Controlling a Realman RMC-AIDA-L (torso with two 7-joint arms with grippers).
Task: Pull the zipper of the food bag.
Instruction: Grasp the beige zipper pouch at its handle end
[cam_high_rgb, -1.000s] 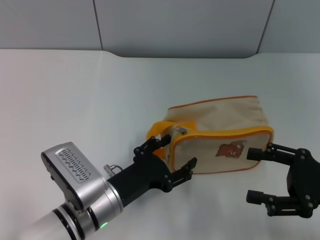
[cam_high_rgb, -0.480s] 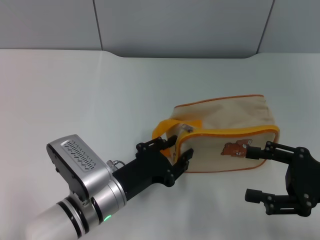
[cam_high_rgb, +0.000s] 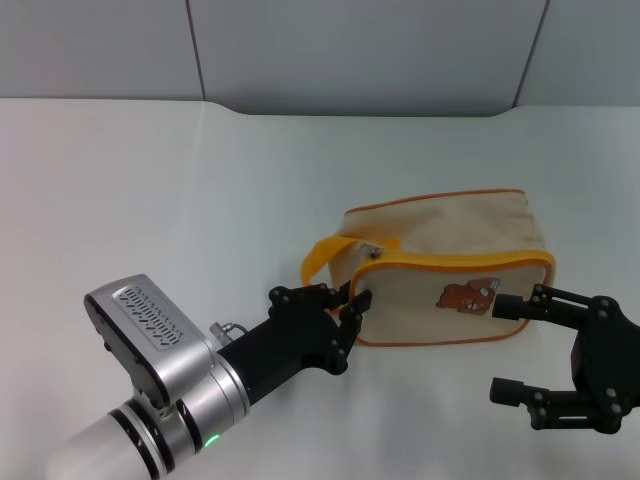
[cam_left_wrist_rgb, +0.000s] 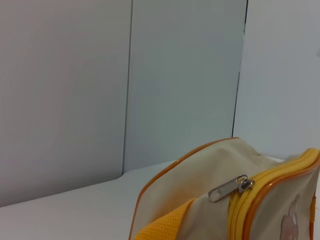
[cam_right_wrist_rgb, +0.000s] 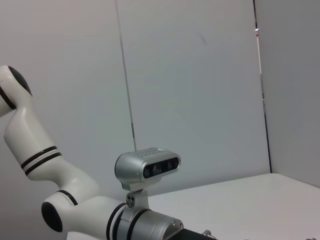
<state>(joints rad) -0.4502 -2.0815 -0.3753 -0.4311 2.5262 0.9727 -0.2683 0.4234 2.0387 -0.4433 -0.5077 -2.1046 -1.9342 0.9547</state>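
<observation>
The food bag (cam_high_rgb: 450, 235) lies on its side on the white table, bear-printed panel (cam_high_rgb: 465, 297) facing me. The zipper (cam_high_rgb: 372, 249), a silver pull tab, sits at the panel's upper left corner and hangs free; the left wrist view shows it close up (cam_left_wrist_rgb: 227, 188). My left gripper (cam_high_rgb: 352, 298) is just below it at the bag's lower left corner, fingers drawn together and closing on the bag's left edge. My right gripper (cam_high_rgb: 512, 348) is open at the bag's right end, its upper finger (cam_high_rgb: 522, 303) against the panel beside the bear.
The bag's orange strap handle (cam_high_rgb: 322, 256) loops out on the left, just above my left gripper. The table (cam_high_rgb: 200, 200) runs back to a grey wall. The right wrist view shows my left arm and its wrist camera (cam_right_wrist_rgb: 147, 167).
My left gripper's fingers have closed from wide open to nearly together at the bag's left corner. The bag shifted slightly to the right. The right gripper stayed put.
</observation>
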